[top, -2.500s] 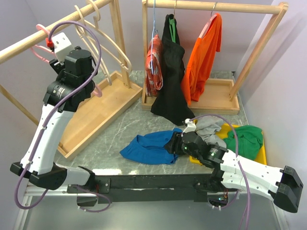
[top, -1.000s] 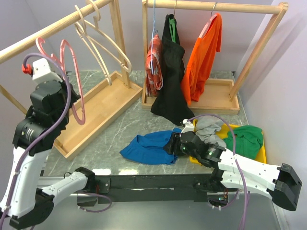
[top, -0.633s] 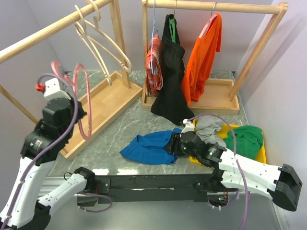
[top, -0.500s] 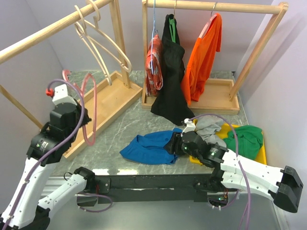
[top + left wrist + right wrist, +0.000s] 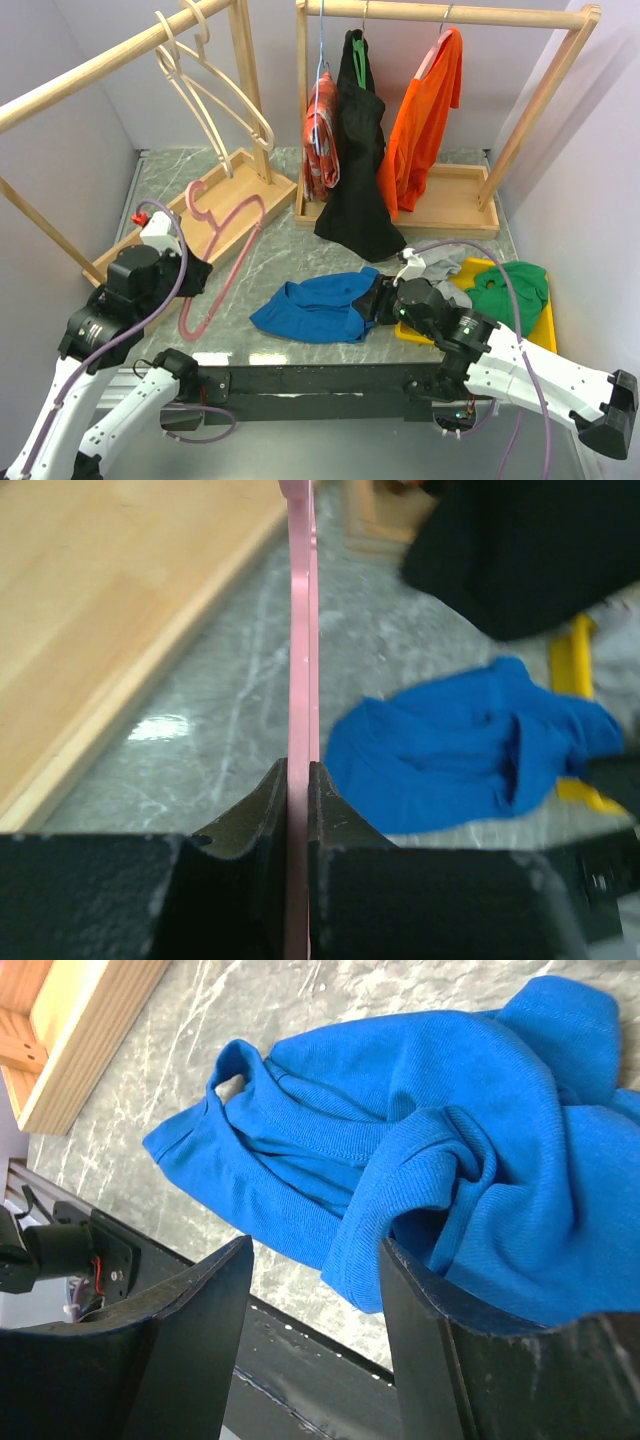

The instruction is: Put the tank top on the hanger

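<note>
The royal-blue tank top (image 5: 310,305) lies crumpled on the marble near the front edge, also seen in the left wrist view (image 5: 450,750) and the right wrist view (image 5: 420,1110). The pink hanger (image 5: 240,250) hangs tilted low over the table, left of the tank top. My left gripper (image 5: 195,275) is shut on its thin edge (image 5: 303,630), both jaws pressed flat against the plastic (image 5: 297,770). My right gripper (image 5: 378,300) sits at the tank top's right end with its jaws open (image 5: 315,1250). A blue fold rests against its right finger (image 5: 430,1300).
A wooden rack on the left carries cream hangers (image 5: 215,90) over a wooden base (image 5: 225,195). The back rack holds red (image 5: 322,130), black (image 5: 355,160) and orange (image 5: 425,120) garments. A yellow tray (image 5: 545,325) at the right holds green (image 5: 510,285) and grey (image 5: 440,270) garments.
My left arm has swung down and towards the table, carrying the pink hanger from up by the left rail to low beside the tank top. The right gripper has shifted slightly right.
</note>
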